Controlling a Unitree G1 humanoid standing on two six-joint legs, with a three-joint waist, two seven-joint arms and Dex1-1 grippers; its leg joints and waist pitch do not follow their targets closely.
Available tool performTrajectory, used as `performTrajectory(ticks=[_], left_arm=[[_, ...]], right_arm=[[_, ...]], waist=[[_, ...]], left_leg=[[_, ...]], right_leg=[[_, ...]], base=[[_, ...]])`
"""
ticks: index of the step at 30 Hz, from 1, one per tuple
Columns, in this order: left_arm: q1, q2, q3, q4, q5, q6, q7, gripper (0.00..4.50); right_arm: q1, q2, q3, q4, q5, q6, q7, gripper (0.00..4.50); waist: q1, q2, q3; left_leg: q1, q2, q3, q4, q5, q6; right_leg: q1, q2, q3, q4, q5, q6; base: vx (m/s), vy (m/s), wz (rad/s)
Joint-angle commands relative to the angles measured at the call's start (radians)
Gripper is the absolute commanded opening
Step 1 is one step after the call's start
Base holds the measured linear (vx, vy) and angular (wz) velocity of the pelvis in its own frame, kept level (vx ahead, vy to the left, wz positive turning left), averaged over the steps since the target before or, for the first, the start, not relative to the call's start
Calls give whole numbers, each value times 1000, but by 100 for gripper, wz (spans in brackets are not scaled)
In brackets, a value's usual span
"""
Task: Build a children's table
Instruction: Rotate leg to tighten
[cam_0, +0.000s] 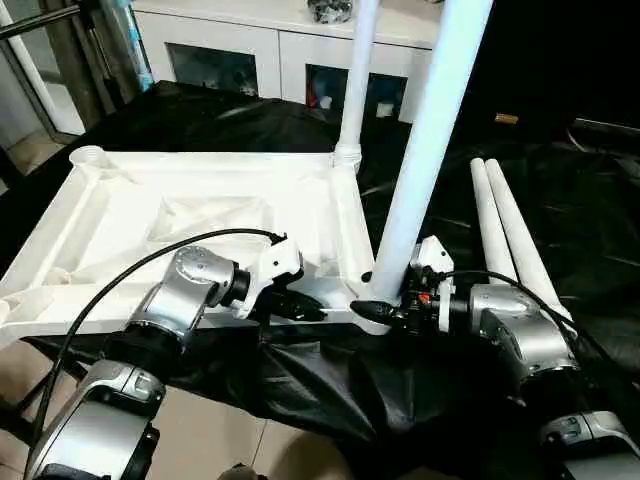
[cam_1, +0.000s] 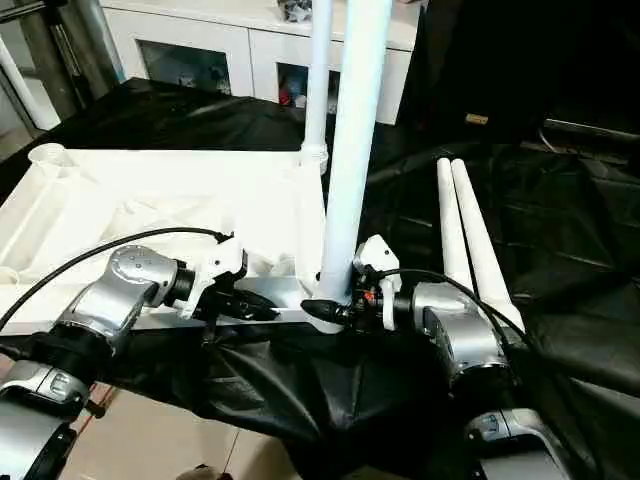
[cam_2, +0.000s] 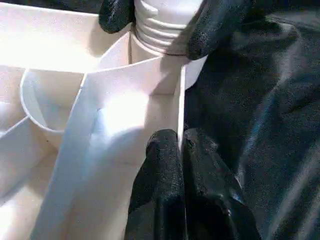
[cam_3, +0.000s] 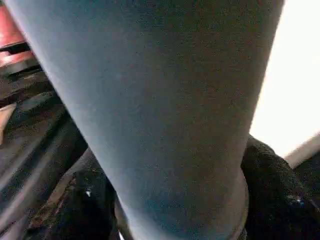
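My left gripper (cam_2: 181, 150) is pinched on the thin rim wall of the ribbed white plastic tabletop (cam_0: 200, 215), which lies underside-up on the black-draped table (cam_0: 560, 200). My right gripper (cam_0: 385, 312) clasps the smooth tapered leg (cam_0: 425, 150) standing in the near right corner socket.

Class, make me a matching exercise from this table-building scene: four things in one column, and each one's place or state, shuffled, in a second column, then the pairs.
Things:
1. Left gripper
2. Right gripper
3. Far leg
4. Two spare legs

Places or states:
A. Lying side by side on the black cloth
B. Fingers either side of the near leg at its base
C. Shut on the near rim of the tabletop
D. Standing upright in the far corner socket

Pairs: 1-C, 2-B, 3-D, 4-A
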Motion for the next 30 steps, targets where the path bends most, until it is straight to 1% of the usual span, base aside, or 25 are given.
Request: performTrajectory(ticks=[1, 2, 3, 4, 5, 6, 7, 8, 10, 11, 13, 14, 15, 16, 17, 18, 19, 21, 22, 23, 24, 25, 26, 28, 30], left_arm=[[-40, -71, 15, 10, -11, 2, 117, 0], [-49, -83, 21, 23, -4, 8, 154, 0], [-61, -98, 28, 37, 5, 16, 198, 0], [-75, -116, 36, 55, 14, 31, 253, 0], [-87, -133, 43, 68, 19, 42, 297, 0], [-98, -149, 50, 81, 25, 51, 343, 0], [-106, -160, 54, 90, 29, 56, 375, 0], [-113, -175, 58, 97, 31, 61, 406, 0], [-123, -207, 64, 104, 33, 75, 464, 0], [-126, -224, 64, 106, 36, 77, 490, 0], [-126, -228, 63, 105, 36, 77, 495, 0], [-123, -240, 60, 102, 31, 65, 484, 0], [-123, -241, 60, 101, 31, 63, 483, 0], [-121, -248, 60, 99, 25, 58, 472, 0], [-118, -250, 58, 94, 21, 53, 459, 0], [-110, -247, 52, 82, 15, 42, 428, 0], [-109, -246, 51, 82, 15, 42, 427, 0], [-96, -228, 42, 70, 13, 34, 390, 0], [-93, -222, 39, 67, 11, 31, 379, 0], [-84, -209, 34, 58, 8, 27, 351, 0], [-71, -191, 27, 45, 0, 19, 307, 0], [-65, -183, 24, 38, -4, 16, 286, 0], [-59, -175, 21, 31, -6, 12, 267, 0], [-46, -160, 14, 13, -14, 3, 223, 0], [-23, -123, 3, -25, -33, 4, 132, 0]], right_arm=[[-7, 75, 51, 56, -33, -2, -79, 276], [-18, 90, 40, 85, -44, -7, -135, 276], [-31, 109, 26, 117, -56, -3, -205, 276], [-50, 131, 15, 160, -78, -8, -300, 276], [-63, 150, 7, 193, -86, -12, -360, 275], [-79, 171, -6, 226, -93, -10, -430, 275], [-89, 185, -16, 249, -94, -7, -480, 275], [-105, 206, -38, 276, -89, -1, -549, 275], [-137, 249, -85, 331, -74, -2, -695, 274], [-149, 268, -89, 353, -81, -32, -738, 274], [-151, 272, -85, 357, -86, -45, -739, 274], [-155, 280, -79, 364, -93, -68, -718, 309], [-155, 280, -79, 364, -93, -70, -716, 344], [-163, 286, -88, 375, -85, -77, -704, 344], [-167, 284, -87, 377, -86, -84, -689, 346], [-172, 278, -83, 381, -88, -92, -669, 346], [-172, 277, -82, 381, -88, -93, -668, 356], [-166, 260, -65, 357, -86, -117, -600, 385], [-164, 255, -60, 349, -83, -125, -572, 385], [-153, 241, -52, 322, -67, -128, -505, 385], [-136, 218, -40, 282, -48, -123, -416, 385], [-127, 208, -34, 263, -40, -121, -378, 385], [-119, 196, -26, 249, -36, -118, -345, 385], [-107, 176, -15, 228, -31, -122, -292, 385], [-76, 126, 3, 169, -8, -115, -161, 385]], waist=[[-2, -1, -61], [-7, 1, -57], [-12, 0, -55], [-15, -1, -54], [-23, 1, -51], [-28, -2, -52], [-29, -1, -53], [-33, -1, -50], [-35, -1, -53], [-34, 0, -55], [-33, 0, -56], [-32, -2, -57], [-30, -1, -59], [-31, -1, -59], [-31, -1, -59], [-30, 0, -59], [-31, 0, -59], [-31, 0, -58], [-30, 0, -60], [-29, 0, -61], [-27, -2, -61], [-24, -3, -63], [-27, 2, -63], [-28, -1, -65], [-24, 0, -65]], left_leg=[[12, 45, -15, -65, -216, 36], [13, 44, -16, -67, -241, 24], [15, 44, -20, -70, -263, 12], [16, 43, -20, -71, -274, 5], [23, 42, -22, -72, -307, -14], [23, 38, -24, -70, -319, -17], [23, 38, -26, -70, -323, -15], [26, 39, -23, -69, -330, -8], [24, 38, -24, -69, -321, -5], [22, 38, -23, -70, -309, -5], [23, 38, -21, -68, -308, 2], [18, 38, -21, -69, -299, 11], [16, 40, -20, -70, -284, 16], [15, 39, -19, -69, -275, 20], [15, 39, -19, -69, -275, 20], [13, 39, -18, -69, -271, 28], [11, 38, -18, -69, -269, 28], [13, 39, -19, -70, -271, 29], [11, 39, -18, -68, -269, 33], [10, 40, -18, -68, -259, 40], [9, 41, -17, -67, -247, 52], [8, 41, -16, -65, -234, 64], [7, 40, -16, -65, -222, 66], [6, 41, -15, -65, -200, 70], [6, 44, -13, -64, -190, 78]], right_leg=[[48, -92, 52, -87, -303, -196], [44, -91, 52, -93, -351, -186], [44, -91, 51, -95, -393, -175], [43, -90, 51, -97, -412, -170], [35, -91, 50, -102, -464, -161], [38, -93, 49, -107, -502, -145], [39, -95, 48, -109, -511, -141], [32, -93, 50, -114, -520, -136], [33, -93, 51, -112, -513, -134], [34, -91, 51, -111, -485, -134], [34, -91, 53, -110, -456, -142], [38, -90, 53, -106, -426, -148], [41, -90, 54, -101, -389, -156], [42, -89, 55, -98, -361, -167], [42, -89, 55, -98, -361, -167], [44, -90, 55, -97, -349, -175], [46, -90, 55, -96, -346, -176], [46, -90, 54, -96, -353, -176], [48, -91, 55, -96, -348, -176], [50, -91, 55, -94, -327, -180], [51, -90, 55, -92, -299, -186], [54, -91, 56, -89, -275, -190], [54, -90, 57, -87, -261, -195], [56, -89, 55, -84, -232, -207], [56, -89, 54, -82, -212, -221]], base=[[0, 0, 0], [0, 0, 0], [0, 0, 0], [0, 0, 0], [0, 0, 0], [0, 0, 0], [0, 0, 0], [0, 0, 0], [0, 0, 0], [0, 0, 0], [0, 0, 0], [0, 0, 0], [0, 0, 0], [0, 0, 0], [0, 0, 0], [0, 0, 0], [0, 0, 0], [0, 0, 0], [0, 0, 0], [0, 0, 0], [0, 0, 0], [0, 0, 0], [0, 0, 0], [0, 0, 0], [0, 0, 0]])
